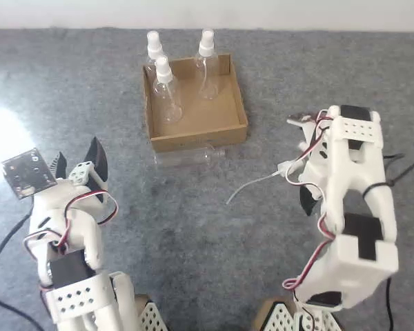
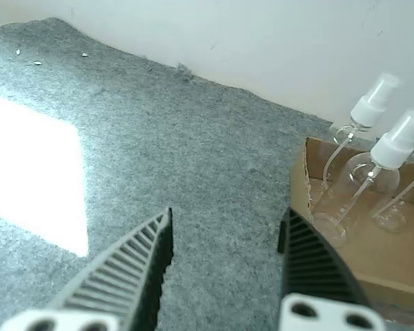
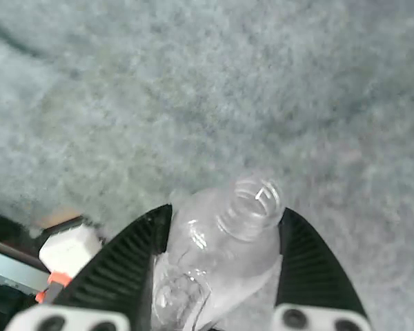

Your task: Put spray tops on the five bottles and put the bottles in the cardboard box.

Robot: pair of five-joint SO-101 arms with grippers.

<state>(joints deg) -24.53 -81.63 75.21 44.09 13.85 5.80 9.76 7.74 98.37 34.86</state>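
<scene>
Between the right tool's [image 3: 225, 210] jaws: uncapped bottle [image 3: 221, 255], clamped, open neck pointing away from the wrist. Loose spray top [image 1: 284, 168] on worktop [image 1: 193, 241] just beside that arm, tube trailing near-left. Left tool [image 2: 228, 214] wide open, empty, well apart to the left.

Glossy bottle [image 3: 228, 248], perhaps plastic, matt cardboard box [image 1: 196, 136], fuzzy felt [image 1: 193, 234]

Robot lab (grey felt mat [image 1: 193, 227])
</scene>
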